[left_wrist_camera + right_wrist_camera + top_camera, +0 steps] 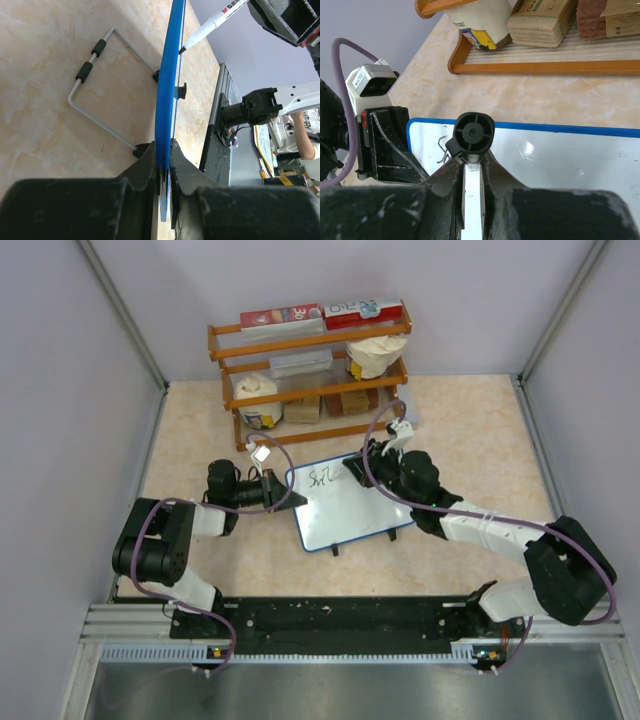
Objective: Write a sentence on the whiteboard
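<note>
The whiteboard (352, 508), white with a blue frame, lies tilted in the middle of the table. My left gripper (284, 490) is shut on its left edge; in the left wrist view the board (168, 95) stands edge-on between the jaws of my left gripper (166, 170). My right gripper (360, 468) is shut on a white marker (474, 134) with a black end. Its tip (182, 49) sits at the board's face (560, 155). Of the sentence only a few black strokes (320, 478) show at the board's upper left, also in the right wrist view (442, 149).
A wooden rack (312, 370) with boxes, a roll and packets stands just behind the board. A wire stand with black grips (95, 70) lies under the board. Grey walls close in the left, right and back.
</note>
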